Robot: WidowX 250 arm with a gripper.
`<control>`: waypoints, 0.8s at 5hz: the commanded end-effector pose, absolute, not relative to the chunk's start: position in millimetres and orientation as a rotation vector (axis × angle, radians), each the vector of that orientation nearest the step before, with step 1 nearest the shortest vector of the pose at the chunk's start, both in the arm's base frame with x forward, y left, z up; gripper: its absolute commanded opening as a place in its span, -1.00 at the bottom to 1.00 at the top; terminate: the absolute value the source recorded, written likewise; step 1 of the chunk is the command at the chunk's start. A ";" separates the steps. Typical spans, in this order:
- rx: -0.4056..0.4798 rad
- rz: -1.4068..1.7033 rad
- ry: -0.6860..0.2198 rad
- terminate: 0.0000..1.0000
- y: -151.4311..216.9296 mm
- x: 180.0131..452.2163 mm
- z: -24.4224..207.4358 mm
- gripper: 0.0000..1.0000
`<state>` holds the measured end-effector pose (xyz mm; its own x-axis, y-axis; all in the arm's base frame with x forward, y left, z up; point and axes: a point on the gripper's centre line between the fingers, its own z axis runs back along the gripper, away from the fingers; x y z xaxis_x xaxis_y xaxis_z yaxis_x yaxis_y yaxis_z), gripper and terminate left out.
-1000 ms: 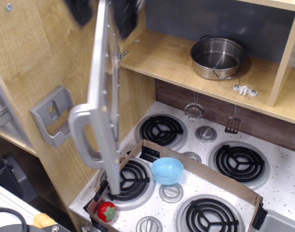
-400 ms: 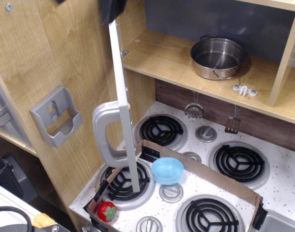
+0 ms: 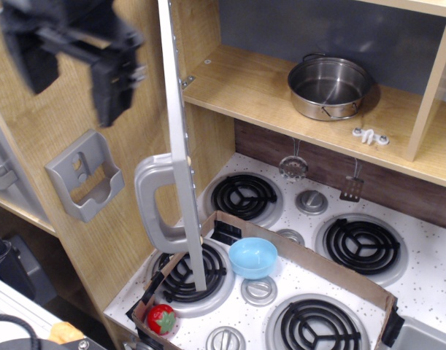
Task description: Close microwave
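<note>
The microwave (image 3: 241, 84) is a light-wood compartment at the upper middle. Its silver-grey door (image 3: 180, 138) stands open and edge-on to me, hanging down in front of the stove. The door's curved grey loop handle (image 3: 151, 204) points left. My black gripper (image 3: 71, 95) is at the upper left, in front of the wood side wall and left of the door, apart from it. Its two fingers (image 3: 109, 91) are spread with nothing between them. It looks blurred.
A steel pot (image 3: 328, 87) sits inside the compartment. A grey wall bracket (image 3: 84, 175) is below my gripper. On the stove top (image 3: 427, 255) a cardboard box (image 3: 332, 273) holds a blue bowl (image 3: 252, 257) and a toy strawberry (image 3: 162, 319).
My gripper left the door's top edge and moved left and down into view. The door swung right from its wider position and now hangs edge-on.
</note>
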<state>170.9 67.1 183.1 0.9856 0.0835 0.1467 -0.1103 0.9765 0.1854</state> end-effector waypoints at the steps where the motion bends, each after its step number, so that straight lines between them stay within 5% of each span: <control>1: 0.144 0.048 -0.197 -1.00 68.1 193.9 149.4 1.00; 3: 0.124 -0.075 -0.256 -1.00 60.8 250.1 140.5 1.00; 4: 0.112 -0.165 -0.369 -1.00 45.4 275.4 136.2 1.00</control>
